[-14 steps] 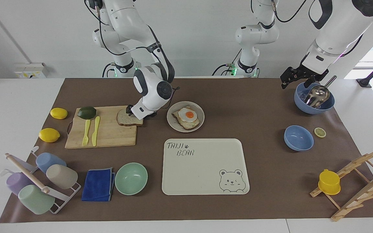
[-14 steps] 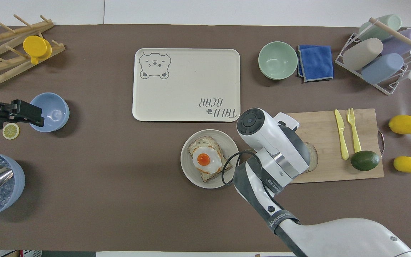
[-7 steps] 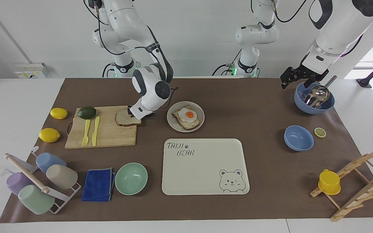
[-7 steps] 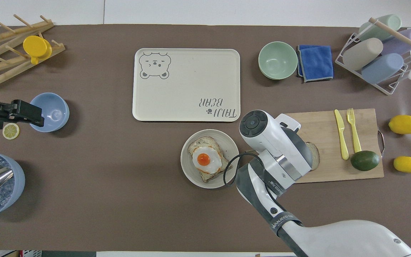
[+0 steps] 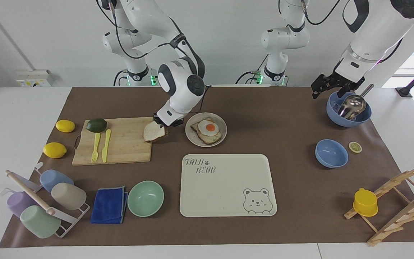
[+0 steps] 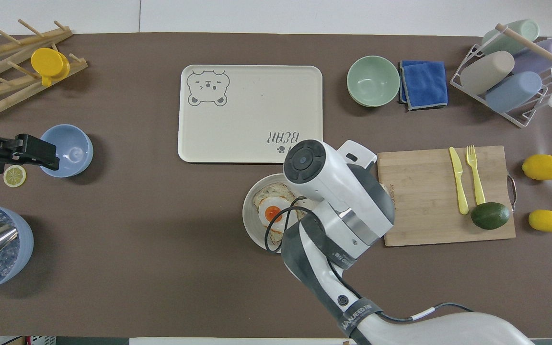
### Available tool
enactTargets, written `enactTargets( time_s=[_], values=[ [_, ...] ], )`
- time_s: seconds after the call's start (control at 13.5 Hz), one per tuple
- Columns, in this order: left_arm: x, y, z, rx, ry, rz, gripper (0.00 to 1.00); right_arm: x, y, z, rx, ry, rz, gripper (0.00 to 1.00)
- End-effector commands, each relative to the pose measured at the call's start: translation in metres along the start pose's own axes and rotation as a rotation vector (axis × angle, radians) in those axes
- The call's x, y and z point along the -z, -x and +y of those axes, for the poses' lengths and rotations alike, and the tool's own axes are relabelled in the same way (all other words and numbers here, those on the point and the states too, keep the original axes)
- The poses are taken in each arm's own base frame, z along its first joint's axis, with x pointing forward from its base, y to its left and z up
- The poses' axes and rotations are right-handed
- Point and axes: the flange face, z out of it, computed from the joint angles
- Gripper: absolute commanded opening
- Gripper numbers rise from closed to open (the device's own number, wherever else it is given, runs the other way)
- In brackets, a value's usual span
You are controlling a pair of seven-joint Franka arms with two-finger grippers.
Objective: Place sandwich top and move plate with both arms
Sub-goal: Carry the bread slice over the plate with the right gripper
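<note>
The sandwich top, a pale bread slice with a brown crust, hangs tilted over the cutting board's edge next to the plate. My right gripper is shut on the corner of the slice nearest the plate. The round beige plate lies on the brown mat beside the board, with egg-topped toast on it. In the overhead view the right wrist hides the bread and part of the plate. My left gripper waits open and empty over the mat beside the blue bowls.
The cream bear tray lies farther from the robots than the plate. A fork, a knife and an avocado are on the board. A mint bowl, a blue cloth, a cup rack, lemons, two blue bowls and a wooden rack stand around.
My right gripper has shut on the bread, lifted it off the board and carried it toward the plate. The left arm has not moved.
</note>
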Motion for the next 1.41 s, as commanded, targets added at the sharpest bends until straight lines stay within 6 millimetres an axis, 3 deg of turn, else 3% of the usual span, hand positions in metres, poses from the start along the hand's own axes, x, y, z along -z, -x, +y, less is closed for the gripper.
enactTargets(
  time_s=[0.0,0.22,0.37,0.59,0.89,1.11,1.33],
  values=[
    [0.001,0.006,-0.002,-0.001,-0.014,-0.006,1.00,0.032,0.013,-0.052,0.014,-0.047,0.029,0.00],
    [0.001,0.006,-0.002,-0.001,-0.014,-0.006,1.00,0.056,0.019,-0.087,0.030,-0.121,0.079,0.00],
    [0.001,0.006,-0.002,-0.001,-0.013,-0.006,1.00,0.054,0.024,-0.112,0.062,-0.136,0.114,0.00],
    [0.001,0.006,-0.002,-0.001,-0.014,-0.006,1.00,0.059,0.036,-0.134,0.072,-0.146,0.142,0.00],
    [0.001,0.006,-0.002,-0.001,-0.013,-0.006,1.00,0.063,0.038,-0.137,0.055,-0.155,0.153,0.00],
    [0.001,0.006,-0.002,-0.001,-0.014,-0.006,1.00,0.069,0.056,-0.156,0.055,-0.151,0.169,0.00],
    [0.001,0.006,-0.002,-0.001,-0.014,-0.006,1.00,0.072,0.055,-0.154,0.049,-0.127,0.196,0.00]
  ],
)
